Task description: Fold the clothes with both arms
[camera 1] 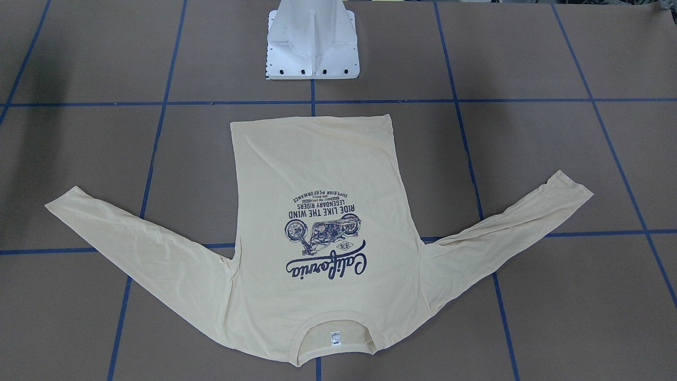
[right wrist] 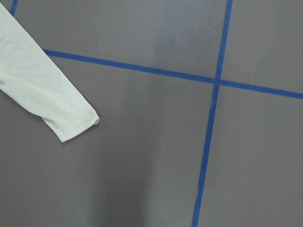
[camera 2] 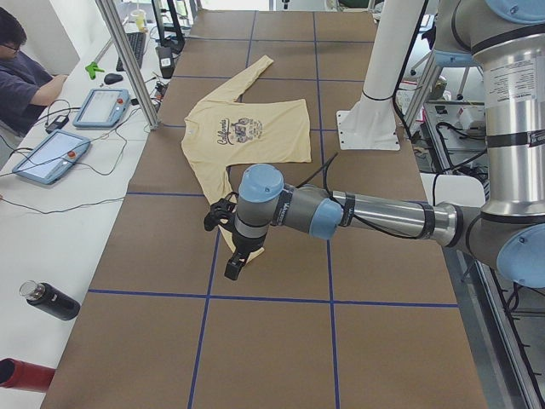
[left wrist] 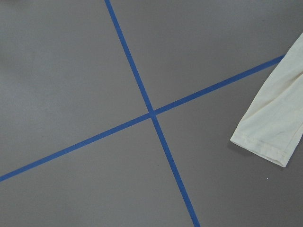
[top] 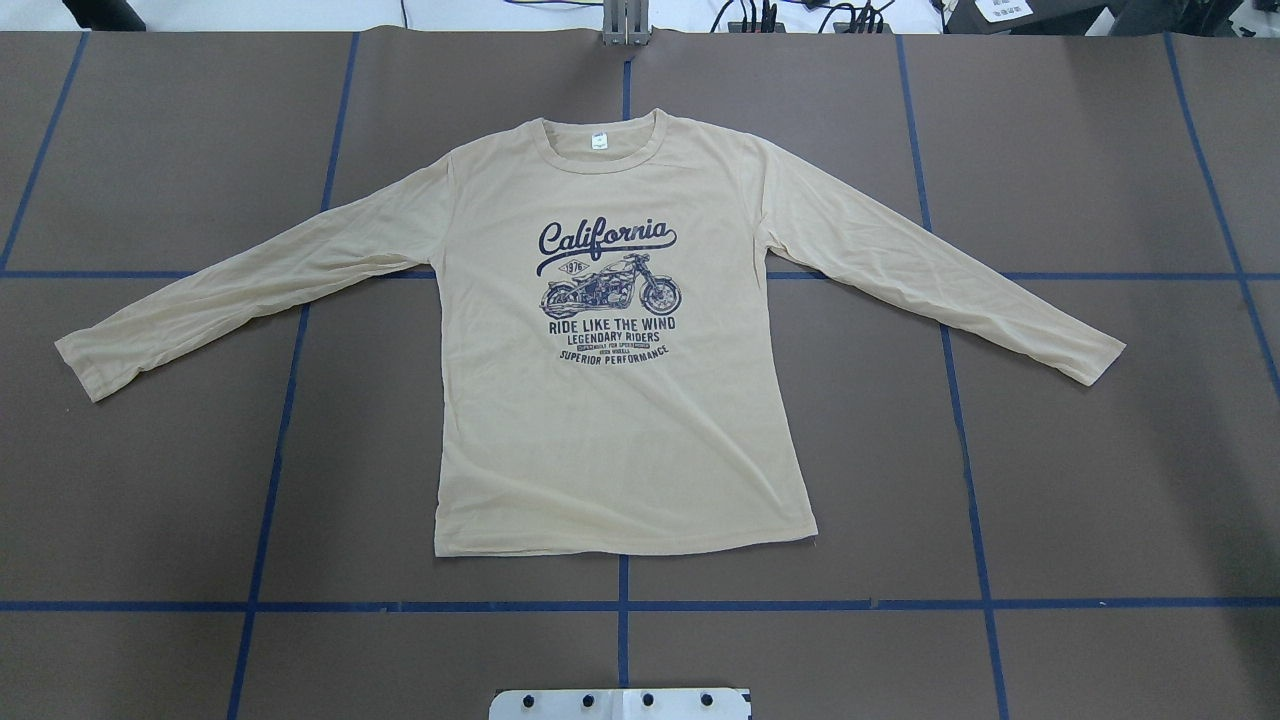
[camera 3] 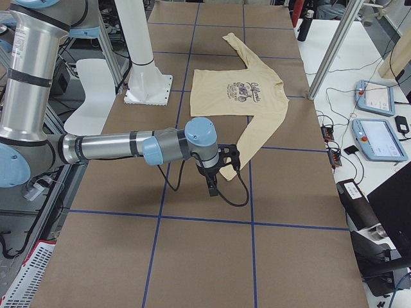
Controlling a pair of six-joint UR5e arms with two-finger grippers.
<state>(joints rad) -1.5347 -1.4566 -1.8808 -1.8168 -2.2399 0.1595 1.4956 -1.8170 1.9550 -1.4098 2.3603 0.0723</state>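
The pale cream-yellow long-sleeved T-shirt (top: 620,430) lies flat on the brown table, navy "California" motorcycle print up, both sleeves spread out, collar away from the robot. It also shows in the front view (camera 1: 317,174). My left gripper (camera 2: 232,256) hangs above the cuff of the shirt's near sleeve in the left side view. My right gripper (camera 3: 212,183) hangs above the other sleeve's cuff in the right side view. I cannot tell whether either is open or shut. The wrist views show only a cuff each, the left (left wrist: 274,127) and the right (right wrist: 38,90), with no fingers in view.
The white pedestal base (camera 1: 312,47) stands at the robot's edge of the table, behind the shirt's hem. Blue tape lines (top: 620,605) grid the table. A side table with pendants (camera 2: 51,158), a bottle (camera 2: 51,300) and a seated operator (camera 2: 25,77) runs along the far edge.
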